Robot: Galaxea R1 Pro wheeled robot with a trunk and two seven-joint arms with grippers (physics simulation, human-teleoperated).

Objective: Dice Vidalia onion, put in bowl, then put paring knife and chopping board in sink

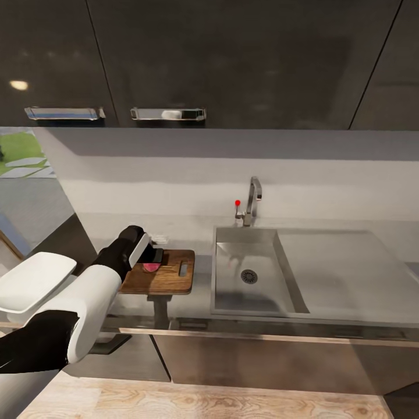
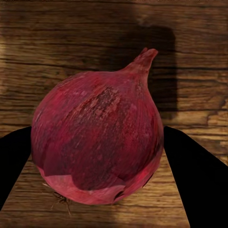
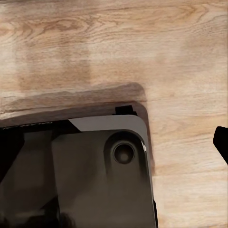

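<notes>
We see the left gripper [image 1: 150, 260] reaching over the chopping board [image 1: 169, 279], which lies on the countertop [image 1: 349, 273] just beside the sink [image 1: 256, 279], its slot handle toward the basin. The Vidalia onion [image 2: 97, 142], red-purple skinned with its pointed tip up, sits between the 2 dark fingers [image 2: 190, 175] in the left wrist view, over the board's [image 2: 57, 57] wood grain. The fingers stand about as wide as the onion and flank it on both sides; we cannot tell whether they press it or merely bracket it, nor whether it rests on the wood. In the head view a sliver of the onion [image 1: 151, 267] shows under the gripper, above the board's near-left part. The sink basin holds only its round drain [image 1: 249, 276], with the chrome faucet [image 1: 252, 201] and its red knob [image 1: 237, 203] behind. The right wrist view looks down on pale wooden floor [image 3: 142, 42] and a dark part of the robot's base [image 3: 85, 175]; 2 dark fingertips show at the side edges, wide apart, so that gripper is open.
</notes>
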